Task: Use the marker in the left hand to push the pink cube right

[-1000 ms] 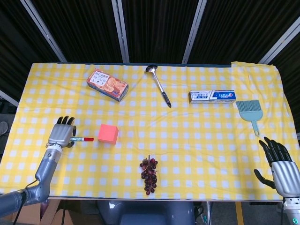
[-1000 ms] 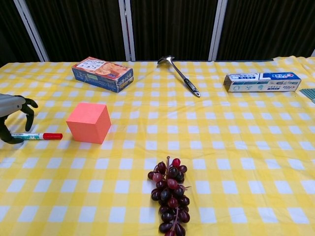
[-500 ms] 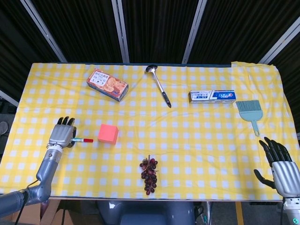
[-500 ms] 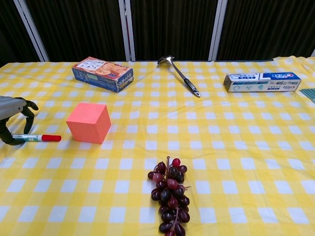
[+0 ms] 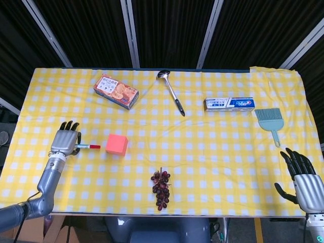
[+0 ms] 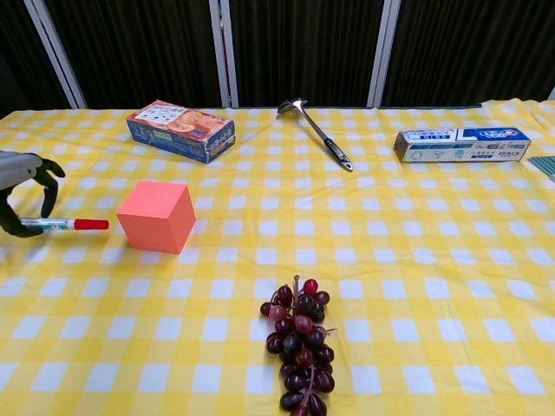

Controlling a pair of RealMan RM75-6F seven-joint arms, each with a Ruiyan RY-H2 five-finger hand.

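Just 1 marker [image 6: 62,224], 1 pink cube [image 6: 157,216].

I see the desk [image 5: 212,152] under a yellow checked cloth. On it: pink cube [image 5: 116,144] left of centre, grapes [image 5: 161,189] at the near edge, biscuit box [image 5: 116,91] far left, ladle [image 5: 170,91] far centre, toothpaste box [image 5: 229,104] far right, blue brush [image 5: 269,121] just right of that box.

on the table [image 5: 212,152], the left hand [image 5: 65,143] holds the marker [image 6: 65,224] just left of the cube [image 5: 116,144]. grapes [image 6: 299,342] lie in front, the biscuit box [image 5: 116,91], spoon [image 5: 171,92] and toothpaste box [image 5: 229,104] behind.
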